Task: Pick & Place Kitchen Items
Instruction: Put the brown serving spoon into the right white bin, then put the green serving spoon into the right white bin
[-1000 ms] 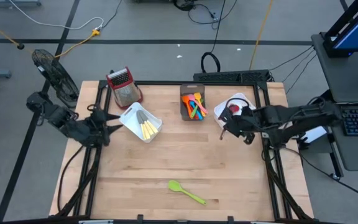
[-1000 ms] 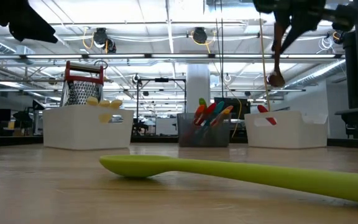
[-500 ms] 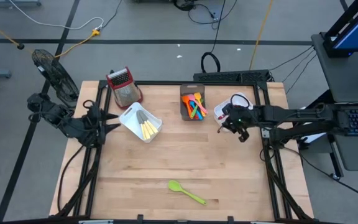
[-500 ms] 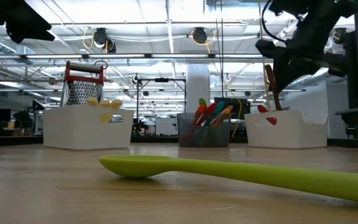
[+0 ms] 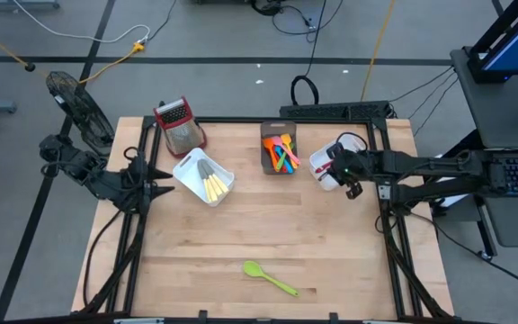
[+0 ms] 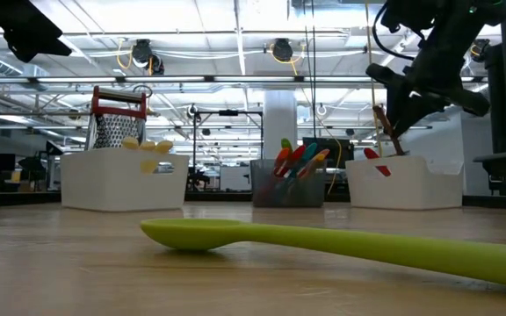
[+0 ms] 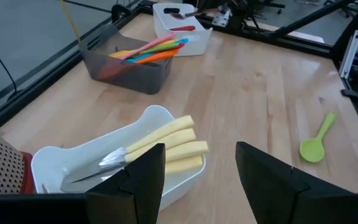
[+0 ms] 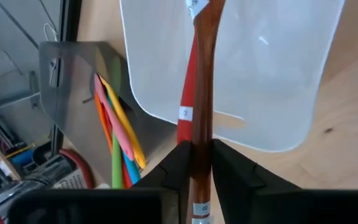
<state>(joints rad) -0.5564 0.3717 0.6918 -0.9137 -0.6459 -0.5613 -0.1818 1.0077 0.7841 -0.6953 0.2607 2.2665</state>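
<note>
Most of the sorting looks done. On the worktop (image 5: pixel 268 225), the white bin (image 5: pixel 203 177) at the left holds the yellow-handled knives (image 5: pixel 214 186), the dark grey bin (image 5: pixel 279 149) at the back holds the coloured plastic spoons and spatulas (image 5: pixel 285 155), and the white bin at the right (image 5: pixel 328 164) already has a red utensil (image 8: pixel 187 93) in it. The right tool (image 5: pixel 346 170) hangs over that right-hand bin, clenched on the brown spoon (image 8: pixel 202 81), which points down into it, so this item seems about to be dropped. Only the green spoon (image 5: pixel 269 278) lies loose near the front edge, not yet picked. The left tool (image 5: pixel 157 176) waits released beside the knife bin, holding nothing.

From above, the brown spoon is partly hidden under the arm; the right wrist view shows the grip plainly. The low view shows it upright above the bin rim, though whether its tip touches the floor of the bin I cannot tell.
</note>
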